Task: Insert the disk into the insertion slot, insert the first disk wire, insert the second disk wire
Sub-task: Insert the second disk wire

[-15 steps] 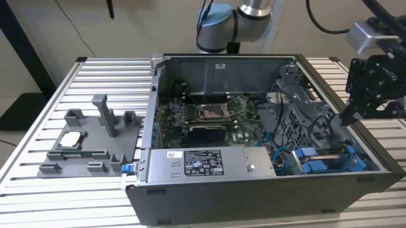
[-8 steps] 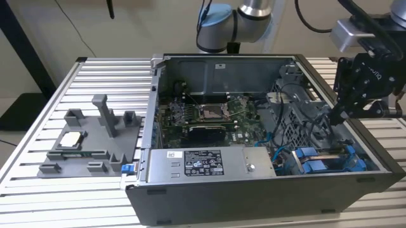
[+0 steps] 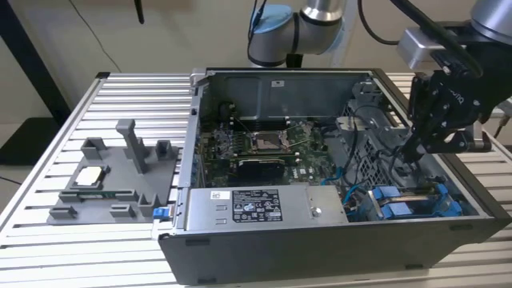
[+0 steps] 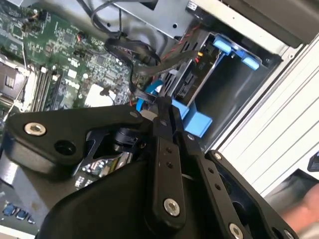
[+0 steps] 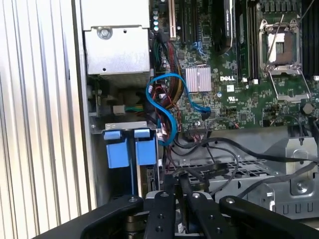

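Gripper: black two-finger gripper [image 3: 406,155] — fingers narrow, exterior view's 3 o'clock.
Disk: blue-bracketed silver-grey disk [image 3: 400,201] — inside dark metal slot [image 4: 234,94].

The arm [image 3: 308,21] stands at the back of the scene, its silver and blue joints high at the top of the exterior view. Its grey wrist [image 3: 492,24] is at the exterior view's upper right. From the wrist the black hand [image 3: 410,153] hangs downward, tilted slightly toward the exterior view's left. In the first wrist view its two slim black fingers [image 5: 168,188] lie pressed nearly together with the tips almost meeting, though whether anything is pinched between them is hard to tell.
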